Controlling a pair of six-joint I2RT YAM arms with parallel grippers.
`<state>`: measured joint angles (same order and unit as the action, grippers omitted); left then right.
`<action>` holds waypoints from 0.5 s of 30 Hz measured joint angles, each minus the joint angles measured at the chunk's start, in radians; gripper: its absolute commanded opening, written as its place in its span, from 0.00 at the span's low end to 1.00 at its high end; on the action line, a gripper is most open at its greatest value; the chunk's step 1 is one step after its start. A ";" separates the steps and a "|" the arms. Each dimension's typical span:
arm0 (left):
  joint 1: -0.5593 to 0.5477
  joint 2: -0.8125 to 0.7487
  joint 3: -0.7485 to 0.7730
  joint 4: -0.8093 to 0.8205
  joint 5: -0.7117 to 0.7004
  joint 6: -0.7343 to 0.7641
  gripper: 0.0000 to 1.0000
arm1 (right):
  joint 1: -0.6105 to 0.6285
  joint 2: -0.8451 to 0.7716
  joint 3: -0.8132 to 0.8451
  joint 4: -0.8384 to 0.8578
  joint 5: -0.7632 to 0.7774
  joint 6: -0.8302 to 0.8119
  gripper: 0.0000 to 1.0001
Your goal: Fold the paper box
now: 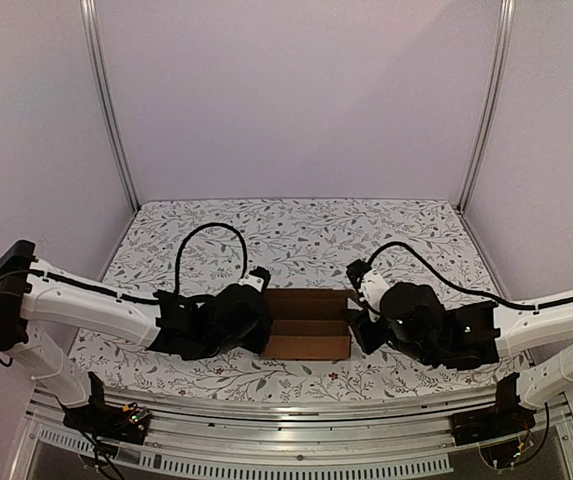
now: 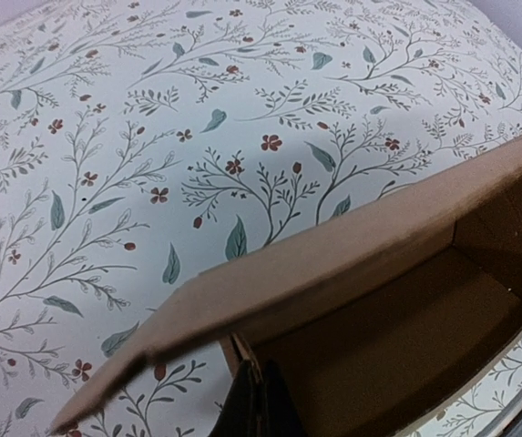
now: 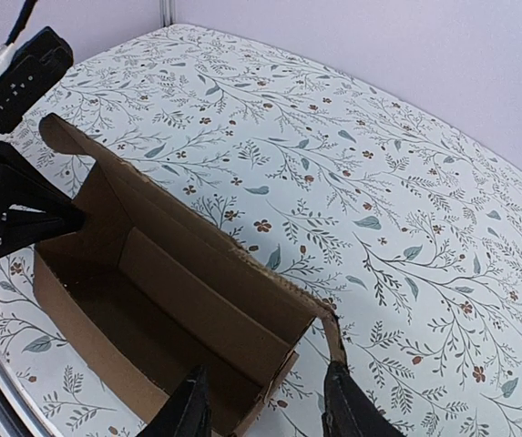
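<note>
The paper box (image 1: pixel 308 325) sits open-topped on the tabletop (image 1: pixel 296 235). My right tool (image 3: pixel 265 378) stands apart, astride its end wall. Whether my left tool (image 2: pixel 253 410) grips anything, I cannot tell.

Soft, even light falls from above and gives the white walls (image 1: pixel 296 90) a faint violet tint in the top view. That view becomes darker toward 6 o'clock, and the black parts of the arms (image 1: pixel 216 320) show almost no detail. The metal posts (image 1: pixel 106 100) at 11 and 1 o'clock lean outward, which is a wide-lens distortion. In the left wrist view the print of the table (image 2: pixel 151 137) is sharp at the centre. The near edge of the paper box (image 2: pixel 333 264) at 7 o'clock is blurred, and its inside lies in shade. In the right wrist view the fingers (image 3: pixel 188 414) of the right pincer (image 3: pixel 265 410) at 6 o'clock are dark and out of focus. The far edge of the table bows from 12 to 3 o'clock.
</note>
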<state>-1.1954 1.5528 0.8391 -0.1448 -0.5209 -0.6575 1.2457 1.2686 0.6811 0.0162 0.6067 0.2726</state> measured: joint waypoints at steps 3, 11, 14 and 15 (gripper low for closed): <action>-0.007 0.003 0.002 -0.003 -0.016 0.002 0.00 | 0.000 -0.056 -0.010 -0.031 -0.021 -0.026 0.42; -0.026 0.014 0.004 -0.002 -0.053 0.002 0.00 | 0.000 -0.180 0.021 -0.093 -0.032 -0.141 0.39; -0.035 0.021 0.004 0.003 -0.069 0.002 0.00 | 0.000 -0.157 0.087 -0.111 -0.031 -0.189 0.34; -0.037 0.023 0.004 0.006 -0.073 0.002 0.00 | -0.001 -0.139 0.117 -0.113 -0.032 -0.203 0.30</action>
<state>-1.2320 1.5761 0.8429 -0.1390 -0.5938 -0.6559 1.2449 1.1297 0.7982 -0.0963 0.5751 0.0696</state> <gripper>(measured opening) 0.006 0.371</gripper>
